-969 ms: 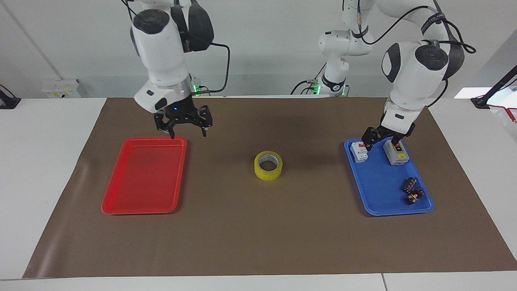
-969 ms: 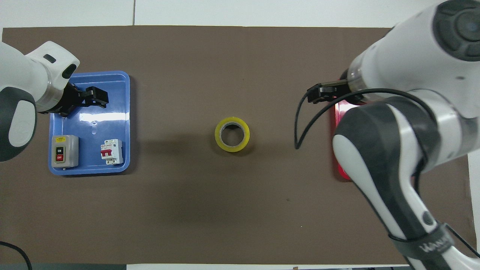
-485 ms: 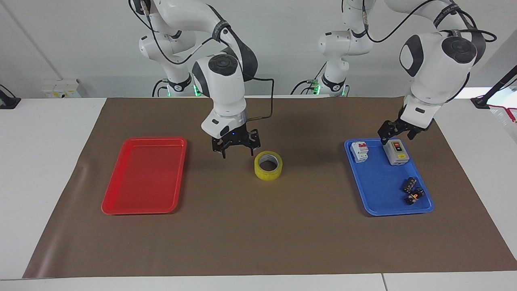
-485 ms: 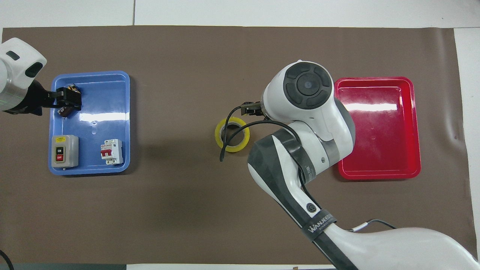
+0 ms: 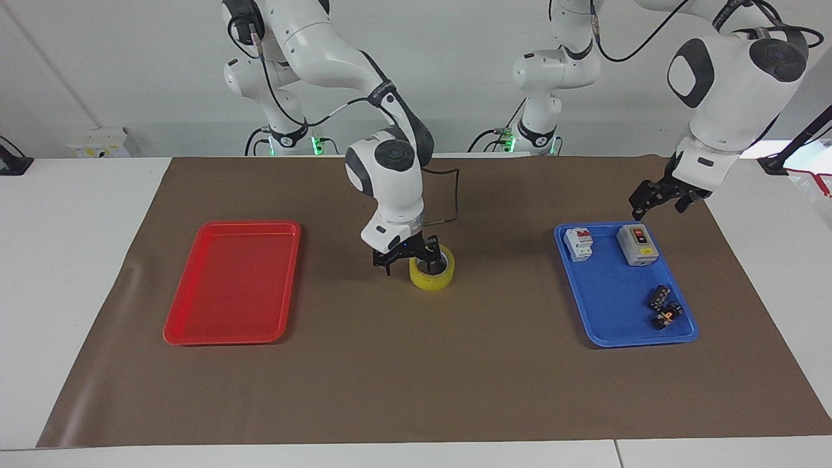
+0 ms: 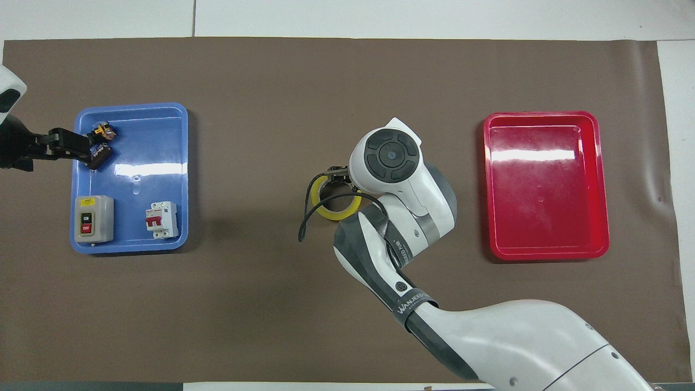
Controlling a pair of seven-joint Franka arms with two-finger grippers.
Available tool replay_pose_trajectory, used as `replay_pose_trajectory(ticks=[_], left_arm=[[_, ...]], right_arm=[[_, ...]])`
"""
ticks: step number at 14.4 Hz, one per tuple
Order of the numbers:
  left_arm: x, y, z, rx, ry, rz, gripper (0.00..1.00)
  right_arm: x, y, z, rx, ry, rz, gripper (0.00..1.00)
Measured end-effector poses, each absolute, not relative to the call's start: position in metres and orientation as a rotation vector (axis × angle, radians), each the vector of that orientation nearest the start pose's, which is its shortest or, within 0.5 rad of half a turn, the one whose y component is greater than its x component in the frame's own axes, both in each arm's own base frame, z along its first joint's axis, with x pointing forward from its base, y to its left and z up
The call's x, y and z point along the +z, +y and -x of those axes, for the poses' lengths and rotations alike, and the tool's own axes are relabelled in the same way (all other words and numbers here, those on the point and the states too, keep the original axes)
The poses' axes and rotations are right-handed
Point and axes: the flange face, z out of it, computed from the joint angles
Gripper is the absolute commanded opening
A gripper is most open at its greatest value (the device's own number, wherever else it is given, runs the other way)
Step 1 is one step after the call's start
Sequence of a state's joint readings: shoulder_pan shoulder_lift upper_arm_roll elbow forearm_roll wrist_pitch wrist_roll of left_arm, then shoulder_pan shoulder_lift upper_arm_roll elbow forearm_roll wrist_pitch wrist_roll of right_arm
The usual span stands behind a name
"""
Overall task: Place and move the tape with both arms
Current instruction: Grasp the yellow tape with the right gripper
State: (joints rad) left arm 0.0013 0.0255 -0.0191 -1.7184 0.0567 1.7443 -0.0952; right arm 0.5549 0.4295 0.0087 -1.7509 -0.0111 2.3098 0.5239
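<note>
The yellow tape (image 5: 434,278) lies flat on the brown mat at the middle of the table, between the two trays. My right gripper (image 5: 408,260) is down at the tape and open. Its fingers are still just above the tape, on the side toward the red tray. In the overhead view the right arm's wrist covers part of the tape (image 6: 342,213). My left gripper (image 5: 658,205) is open and empty, up in the air over the blue tray's edge at the left arm's end (image 6: 70,147).
A blue tray (image 5: 611,312) holds a grey switch box (image 5: 637,245), a white breaker (image 5: 578,244) and small black parts (image 5: 663,307). A red tray (image 5: 234,286) lies empty at the right arm's end.
My right gripper moved from over the red tray's corner to the tape and came down to just above it. My left gripper rose and drew back from over the blue tray toward its outer edge.
</note>
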Motion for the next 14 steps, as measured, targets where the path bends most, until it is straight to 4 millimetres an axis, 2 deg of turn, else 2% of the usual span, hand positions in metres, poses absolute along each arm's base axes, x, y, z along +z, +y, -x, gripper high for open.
replay_pose_trajectory(ticks=[5,9,14], left_arm=[[0.569,-0.002,-0.563,-0.018,-0.031,3.087,1.0],[0.581,0.003,-0.555,-0.03,-0.02,3.087,1.0],[0.588,0.006,-0.55,-0.03,0.003,3.087,1.0]], right_arm=[[0.313,0.366,-0.538,-0.203,-0.154,3.055,1.0],[0.3,0.362,-0.534,-0.21,-0.238,3.053,1.0],[0.295,0.36,-0.536,-0.237,-0.249,3.042,0.85]])
